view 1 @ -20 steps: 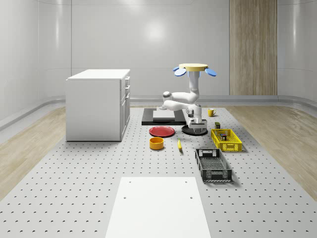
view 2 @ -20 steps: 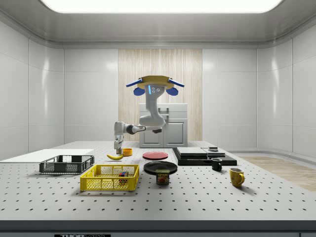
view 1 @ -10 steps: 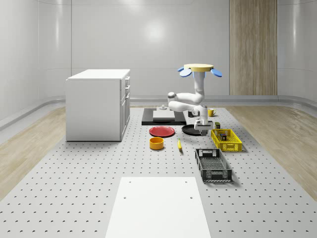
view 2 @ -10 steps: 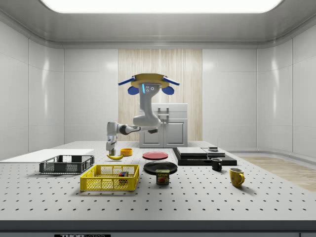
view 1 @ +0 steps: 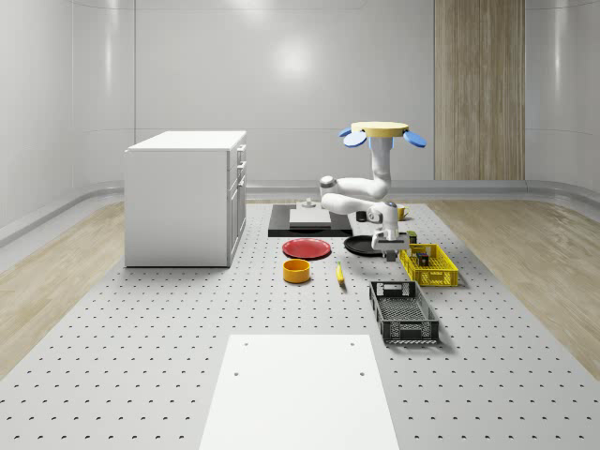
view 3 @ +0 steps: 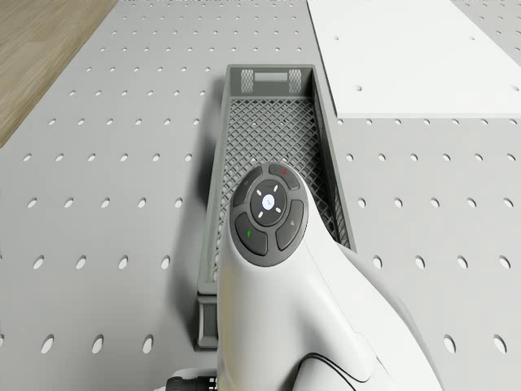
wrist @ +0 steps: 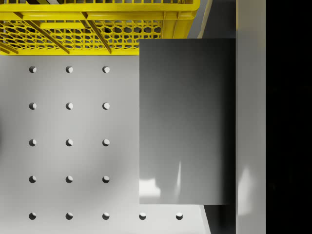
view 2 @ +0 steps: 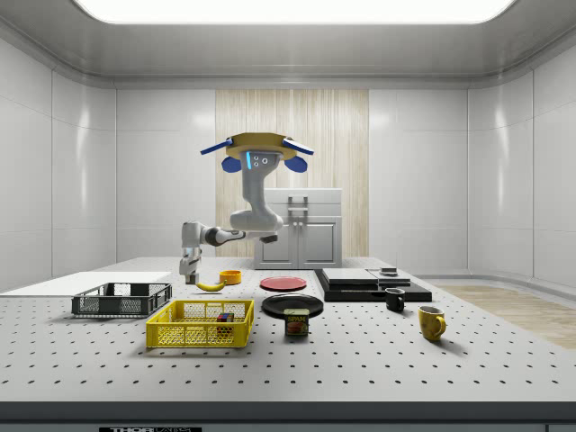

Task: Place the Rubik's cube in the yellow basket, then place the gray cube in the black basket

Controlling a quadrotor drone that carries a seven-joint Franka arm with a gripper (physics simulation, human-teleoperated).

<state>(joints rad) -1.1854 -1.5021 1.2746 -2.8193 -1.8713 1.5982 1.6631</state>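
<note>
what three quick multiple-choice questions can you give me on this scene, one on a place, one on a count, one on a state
1. Where is the Rubik's cube?
A. on the red plate
B. in the yellow basket
C. on top of the white cabinet

2. How many baskets stand on the table?
A. one
B. three
C. two

3. What is the drone doing?
A. hovering above the table
B. resting on the table
C. sitting on the cabinet

Answers:
1 B: the side view shows the coloured cube inside the yellow mesh walls.
2 C: there is the yellow basket and the black basket, and no others.
3 A: the side view shows the drone high above the table with nothing under it, and its gripper hangs low near the yellow basket.
</note>
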